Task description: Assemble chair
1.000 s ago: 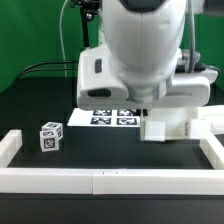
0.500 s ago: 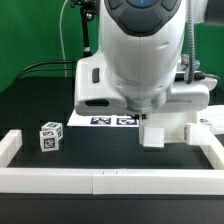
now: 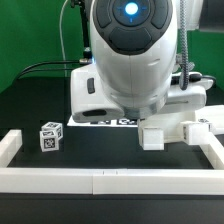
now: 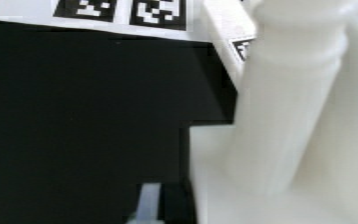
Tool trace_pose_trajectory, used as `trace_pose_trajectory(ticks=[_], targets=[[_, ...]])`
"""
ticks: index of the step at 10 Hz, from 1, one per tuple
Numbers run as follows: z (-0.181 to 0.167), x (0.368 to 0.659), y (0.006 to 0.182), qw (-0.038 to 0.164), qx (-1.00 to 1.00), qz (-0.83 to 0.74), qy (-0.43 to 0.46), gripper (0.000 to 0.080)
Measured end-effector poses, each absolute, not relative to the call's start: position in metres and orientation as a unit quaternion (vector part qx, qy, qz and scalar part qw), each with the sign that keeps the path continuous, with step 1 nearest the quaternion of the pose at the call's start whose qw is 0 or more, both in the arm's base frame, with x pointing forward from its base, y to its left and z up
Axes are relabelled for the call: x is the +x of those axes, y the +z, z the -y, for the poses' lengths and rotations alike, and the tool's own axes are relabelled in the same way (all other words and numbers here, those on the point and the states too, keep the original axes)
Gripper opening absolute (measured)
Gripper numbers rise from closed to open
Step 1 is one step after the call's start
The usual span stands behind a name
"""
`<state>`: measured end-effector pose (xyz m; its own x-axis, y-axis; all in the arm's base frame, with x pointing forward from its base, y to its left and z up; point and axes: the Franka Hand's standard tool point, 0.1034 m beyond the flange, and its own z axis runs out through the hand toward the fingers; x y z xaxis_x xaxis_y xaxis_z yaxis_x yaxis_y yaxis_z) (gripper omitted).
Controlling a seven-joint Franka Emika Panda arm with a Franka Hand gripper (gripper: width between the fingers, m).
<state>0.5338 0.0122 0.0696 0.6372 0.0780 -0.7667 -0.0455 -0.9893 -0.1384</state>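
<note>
Exterior view: robot arm (image 3: 130,60) leans over white chair pieces (image 3: 172,130) beside the border rail (image 3: 100,181) on the exterior view's right, likely braced there for joining. It hides more of the marker board (image 3: 118,121) than a moment ago. Wrist view: a white chair post (image 4: 293,100) close up; gripper most likely holding something

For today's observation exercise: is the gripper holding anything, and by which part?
Most likely yes, but by which part cannot be told: the arm leans over the chair pieces; the wrist view shows a white chair part close by, no clear grip.
</note>
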Motion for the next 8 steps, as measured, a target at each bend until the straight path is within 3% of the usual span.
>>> trace_pose_trajectory(ticks=[1,2,8], targets=[[-0.0184,0.53,0.0685,0.053,-0.896,-0.029,0.439,0.003],[-0.0229,0.5266,0.0659,0.048,-0.89,-0.041,0.452,0.0029],[-0.0259,0.5278,0.0591,0.054,-0.881,-0.013,0.471,0.0029]])
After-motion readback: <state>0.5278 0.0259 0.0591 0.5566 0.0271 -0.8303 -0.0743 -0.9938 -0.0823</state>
